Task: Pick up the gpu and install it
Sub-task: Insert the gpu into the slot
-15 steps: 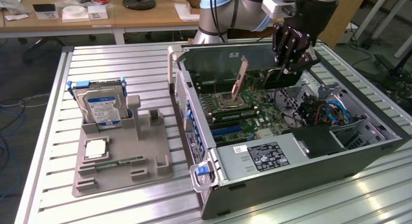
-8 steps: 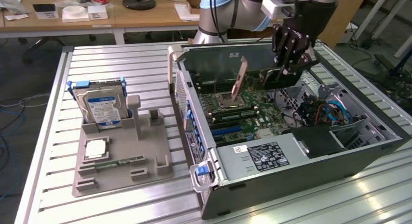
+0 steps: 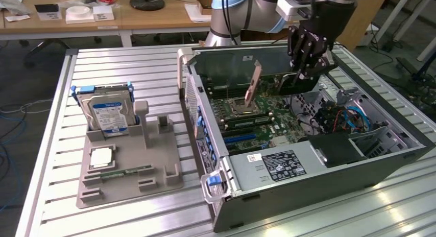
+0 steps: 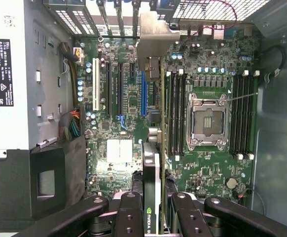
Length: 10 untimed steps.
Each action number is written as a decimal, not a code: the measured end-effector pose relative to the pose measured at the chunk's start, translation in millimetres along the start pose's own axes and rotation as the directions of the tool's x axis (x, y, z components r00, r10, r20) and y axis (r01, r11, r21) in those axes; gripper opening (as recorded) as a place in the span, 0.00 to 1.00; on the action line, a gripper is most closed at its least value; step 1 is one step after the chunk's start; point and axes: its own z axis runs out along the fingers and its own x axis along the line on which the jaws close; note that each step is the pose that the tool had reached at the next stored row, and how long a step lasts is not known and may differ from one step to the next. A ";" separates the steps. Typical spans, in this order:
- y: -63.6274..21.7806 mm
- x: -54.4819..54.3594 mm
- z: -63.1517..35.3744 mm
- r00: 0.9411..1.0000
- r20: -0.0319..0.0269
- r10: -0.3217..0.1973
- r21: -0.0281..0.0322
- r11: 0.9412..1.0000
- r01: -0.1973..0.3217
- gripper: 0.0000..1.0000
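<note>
A: Where's the graphics card?
B: Pinched on edge in the half-closed claw, hanging inside the open computer case, at two o'clock from the processor socket in the exterior view.
A: Why on edge?
B: Probably so its bottom edge meets a slot. The wrist view shows the slots on the board below; the exterior view shows how high it hangs.

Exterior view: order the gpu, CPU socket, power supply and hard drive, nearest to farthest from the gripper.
From the gripper:
1. gpu, held in it.
2. CPU socket, on the motherboard below.
3. power supply, at the case's near end.
4. hard drive, on the exterior view's left.
</note>
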 end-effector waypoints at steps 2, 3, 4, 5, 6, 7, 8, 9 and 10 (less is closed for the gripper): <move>0.2 0.0 0.9 1.000 0.000 0.000 0.000 1.000 0.000 0.27; 0.4 0.1 1.5 1.000 0.000 0.000 0.000 1.000 0.000 0.27; 0.5 0.1 1.8 1.000 0.000 0.000 0.000 1.000 0.000 0.27; 0.5 0.1 1.9 1.000 0.000 0.000 0.000 1.000 0.000 0.27; 0.5 0.1 1.9 1.000 0.000 0.000 0.000 1.000 0.000 0.27; 0.5 0.1 1.9 1.000 0.000 0.000 0.000 1.000 0.000 0.27; 0.5 0.1 2.0 1.000 0.000 0.000 0.000 1.000 0.000 0.27; 0.5 0.1 2.0 1.000 0.000 0.000 0.000 1.000 0.000 0.27; 0.5 0.1 2.0 1.000 0.000 0.000 0.000 1.000 0.000 0.27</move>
